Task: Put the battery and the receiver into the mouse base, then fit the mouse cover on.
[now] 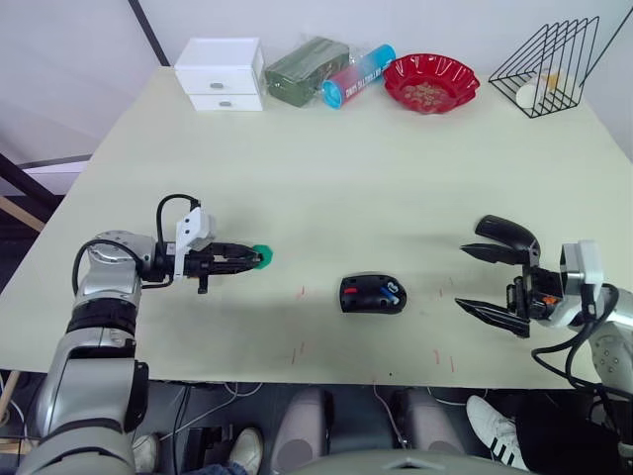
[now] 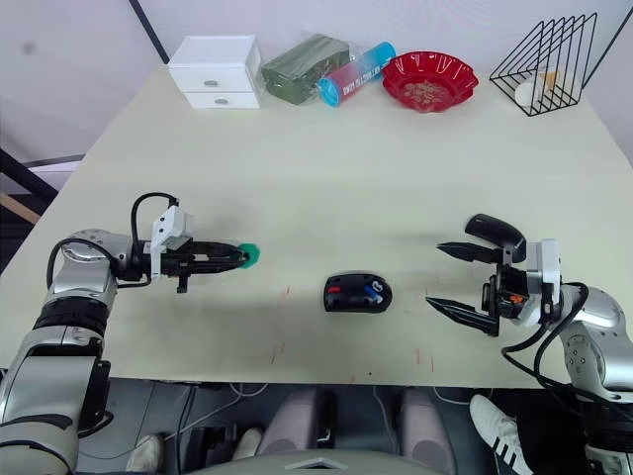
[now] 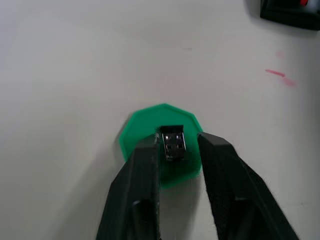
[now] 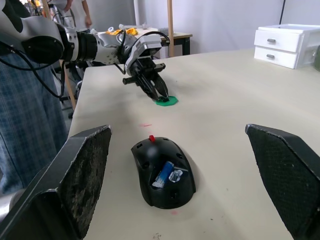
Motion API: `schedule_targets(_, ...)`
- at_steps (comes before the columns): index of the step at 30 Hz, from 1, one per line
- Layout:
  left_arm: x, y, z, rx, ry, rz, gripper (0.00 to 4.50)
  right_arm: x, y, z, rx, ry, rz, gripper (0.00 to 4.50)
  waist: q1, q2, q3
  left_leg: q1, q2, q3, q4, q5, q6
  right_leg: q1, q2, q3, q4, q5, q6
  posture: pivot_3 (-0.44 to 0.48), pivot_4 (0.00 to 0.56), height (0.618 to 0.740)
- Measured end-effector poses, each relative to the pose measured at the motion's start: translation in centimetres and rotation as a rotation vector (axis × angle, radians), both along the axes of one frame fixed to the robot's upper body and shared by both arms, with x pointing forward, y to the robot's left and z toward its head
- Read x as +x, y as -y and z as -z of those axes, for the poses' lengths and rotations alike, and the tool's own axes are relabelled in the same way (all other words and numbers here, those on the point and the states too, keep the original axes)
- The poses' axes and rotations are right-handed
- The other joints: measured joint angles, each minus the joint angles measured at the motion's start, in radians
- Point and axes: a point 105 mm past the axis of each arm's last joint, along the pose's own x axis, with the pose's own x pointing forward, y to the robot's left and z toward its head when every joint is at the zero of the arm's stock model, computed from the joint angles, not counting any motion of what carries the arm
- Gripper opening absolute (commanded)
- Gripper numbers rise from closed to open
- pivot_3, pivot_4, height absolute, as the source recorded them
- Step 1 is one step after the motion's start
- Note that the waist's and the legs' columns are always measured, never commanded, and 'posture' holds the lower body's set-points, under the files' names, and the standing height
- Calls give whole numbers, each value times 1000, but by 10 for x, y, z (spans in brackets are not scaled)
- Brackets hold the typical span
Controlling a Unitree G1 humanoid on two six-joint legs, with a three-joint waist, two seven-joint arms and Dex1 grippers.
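The mouse base (image 1: 373, 294) lies near the front edge of the pale table (image 1: 326, 178), a black oval body with its hollowed top facing up. Inside the hollow sit a red patch at the end nearer the robot's left and the battery (image 4: 163, 174), a small blue cylinder with a whitish end, lying in its slot beside some grey metal parts.

To the left of the mouse base, well apart from it, a green octagonal disc (image 3: 161, 144) rests flat on the table. The receiver (image 3: 173, 144), a tiny dark stub with a metal-plug face showing two small square holes, stands on the disc's middle. The left gripper (image 3: 174, 150) points at the disc with its two black fingers (image 3: 145, 170) a narrow gap apart on either side of the receiver; one finger looks to be touching it, the other stands just clear (whether it is truly pinched I cannot tell).

To the right of the mouse base, also well apart, the right gripper (image 1: 487, 280) hangs over the table with its fingers spread wide. The mouse cover (image 1: 508, 234), a smooth black curved shell, lies on the table beneath and just beyond the upper finger at the gripper's far side.

Along the table's far edge, beyond the mouse base, stand a white two-drawer box (image 1: 221, 73), a dark green packet (image 1: 306, 67), a red and blue tube (image 1: 357, 75), a red scalloped bowl (image 1: 431, 82) and a black wire rack (image 1: 549, 67).
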Motion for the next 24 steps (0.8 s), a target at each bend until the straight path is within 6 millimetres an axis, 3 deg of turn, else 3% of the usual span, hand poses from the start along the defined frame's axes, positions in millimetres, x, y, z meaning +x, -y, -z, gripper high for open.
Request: schedule_targets(24,0,2,2,7,5,-5,1390,-1,0,3,-8,11,3,4500,-2,0,0,1,0,-1,1,0,0,0,0,1,1,0,0,0,150,740)
